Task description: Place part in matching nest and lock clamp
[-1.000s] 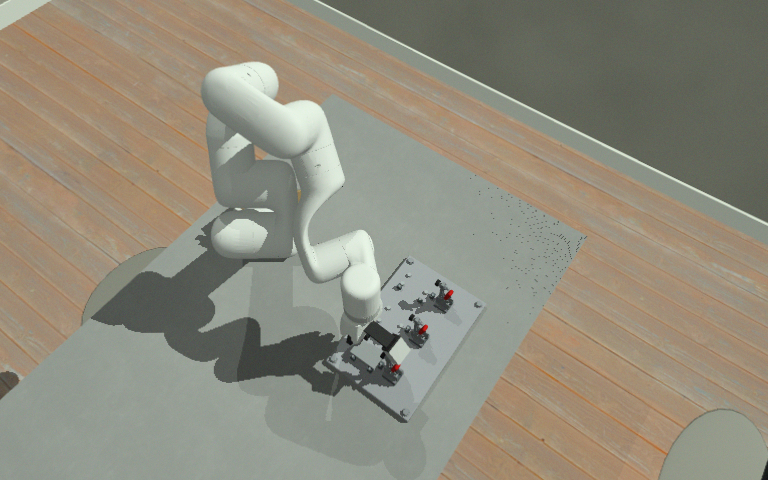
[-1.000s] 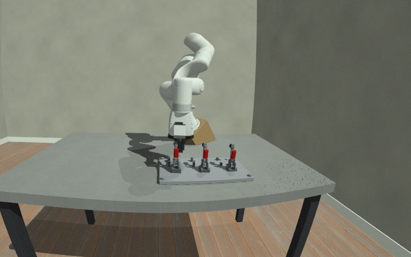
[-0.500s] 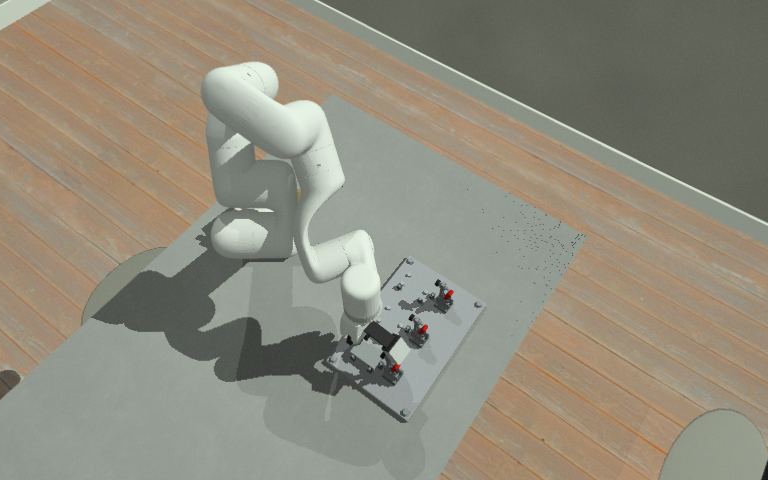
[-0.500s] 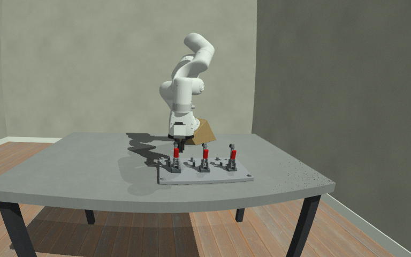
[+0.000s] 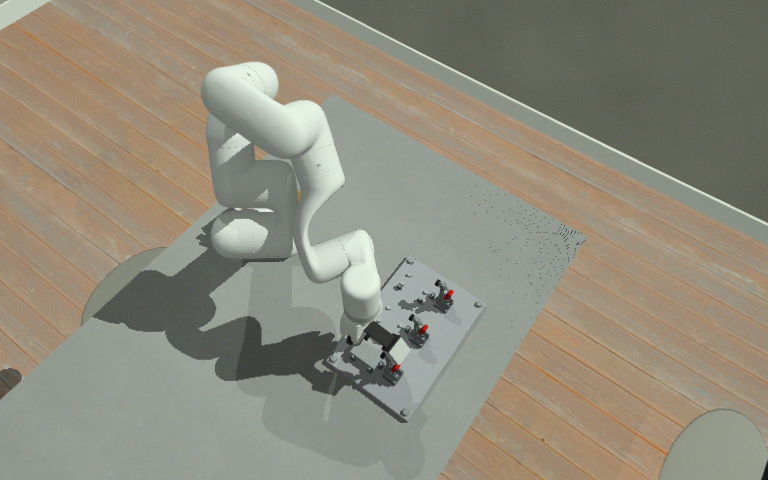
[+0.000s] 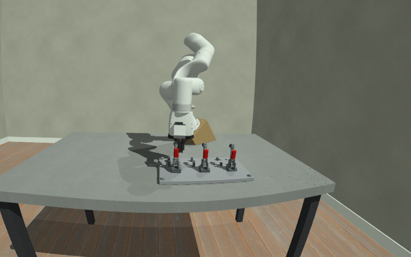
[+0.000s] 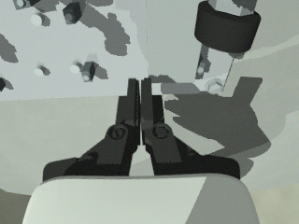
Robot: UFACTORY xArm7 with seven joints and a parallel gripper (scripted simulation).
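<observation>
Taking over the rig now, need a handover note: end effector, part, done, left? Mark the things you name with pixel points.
End effector (image 5: pixel 359 340) (image 6: pixel 181 151) (image 7: pixel 140 92): shut, nothing held, over the fixture plate (image 5: pixel 444 350) (image 6: pixel 207 178) (image 7: pixel 112 84).
Part: probably the grey block (image 5: pixel 367 352) at the exterior view's left nest; seating can't be confirmed.
Clamps: left (image 5: pixel 396 368) (image 6: pixel 176 152), middle (image 5: pixel 422 329) (image 6: pixel 205 153) and right (image 5: pixel 448 294) (image 6: pixel 233 155) all look open, bars raised.
Done: part apparently at a nest.
Left: verify nest and seating, lock its clamp, back off, check the part lies still.
</observation>
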